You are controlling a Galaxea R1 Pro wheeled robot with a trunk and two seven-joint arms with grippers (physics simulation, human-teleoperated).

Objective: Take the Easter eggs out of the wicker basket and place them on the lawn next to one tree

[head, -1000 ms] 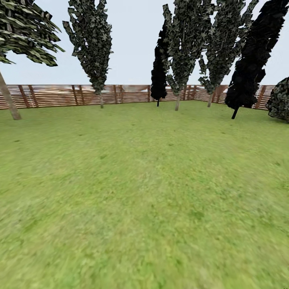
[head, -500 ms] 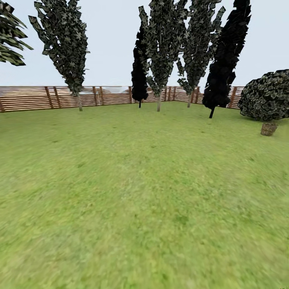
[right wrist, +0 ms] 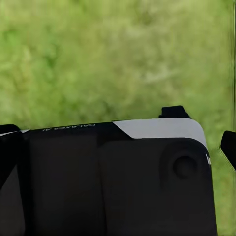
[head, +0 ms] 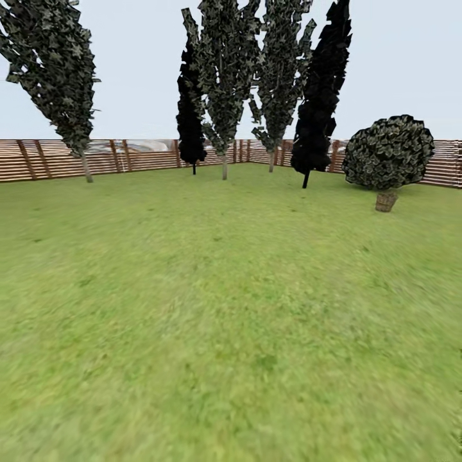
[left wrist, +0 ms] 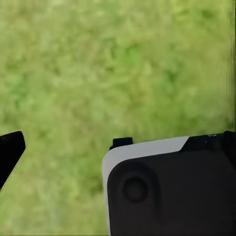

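Note:
The wicker basket point(head: 385, 201) is a small tan bucket shape far off at the right of the lawn point(head: 218, 308), just in front of a round bush. It is too small to tell whether Easter eggs lie in it. Several trees that would do for the task are in view. In the left wrist view my left gripper point(left wrist: 118, 147) hangs over grass with one black fingertip point(left wrist: 10, 150) at the picture's edge and nothing between the fingers. My right gripper point(right wrist: 118, 142) is likewise spread, with a fingertip point(right wrist: 228, 147) at the edge and nothing held.
A round dark bush point(head: 389, 151) stands behind the basket. Several dark cone-shaped thin-stemmed trees point(head: 221, 77) line the brown slat fence point(head: 128, 157) at the back. A black and white part of my body point(left wrist: 172, 191) crosses both wrist views.
The whole head view has slid to the left, so the camera has turned right. The bush and then the basket came into sight; the pale-trunked tree at far left left the picture.

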